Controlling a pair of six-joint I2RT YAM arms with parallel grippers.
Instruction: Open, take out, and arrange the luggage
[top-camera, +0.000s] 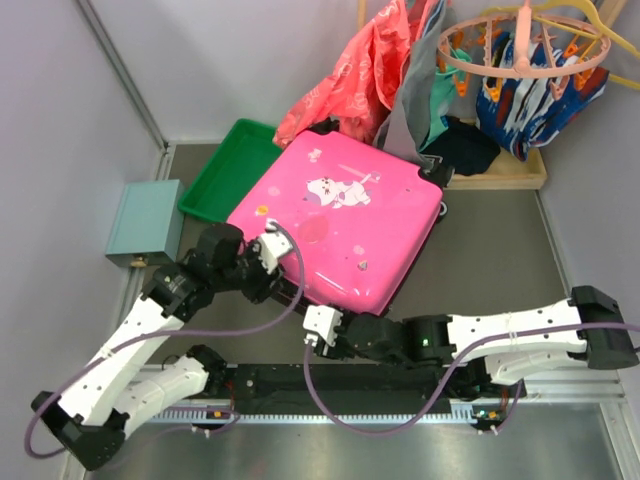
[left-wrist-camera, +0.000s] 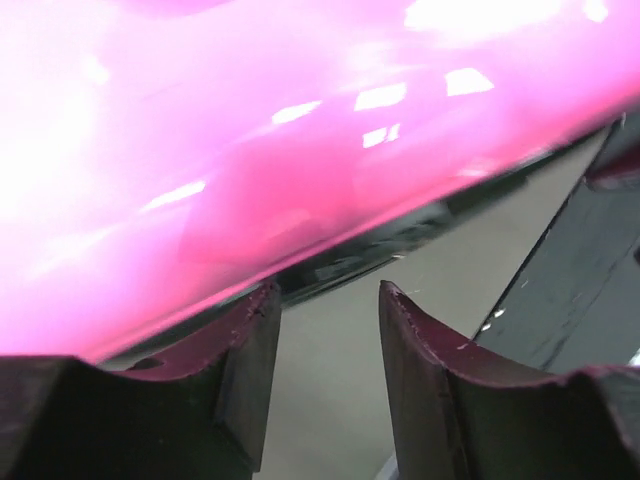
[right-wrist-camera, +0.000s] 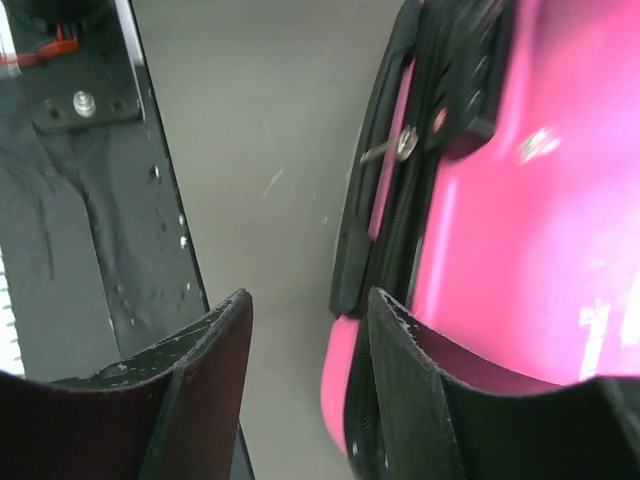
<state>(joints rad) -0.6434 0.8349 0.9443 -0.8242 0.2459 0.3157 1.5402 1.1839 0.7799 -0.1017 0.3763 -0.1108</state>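
The hot-pink luggage (top-camera: 340, 215) lies flat and closed on the table, white cartoon sticker up. My left gripper (top-camera: 277, 243) is open at its near left edge, and the left wrist view shows the glossy pink shell (left-wrist-camera: 260, 140) just above the empty jaws. My right gripper (top-camera: 316, 327) is open at the near corner. The right wrist view shows the pink shell (right-wrist-camera: 520, 220), its black zipper seam with a silver zipper pull (right-wrist-camera: 395, 147), and a black handle (right-wrist-camera: 355, 240); the right finger (right-wrist-camera: 410, 370) lies over the shell's corner. Nothing is held.
A green tray (top-camera: 228, 170) lies left of the suitcase and a pale-teal box (top-camera: 146, 222) sits further left. Clothes (top-camera: 370, 70) and a peach peg hanger (top-camera: 520, 50) hang at the back over a wooden base (top-camera: 505, 175). The black arm-mount rail (top-camera: 340, 385) runs along the near edge.
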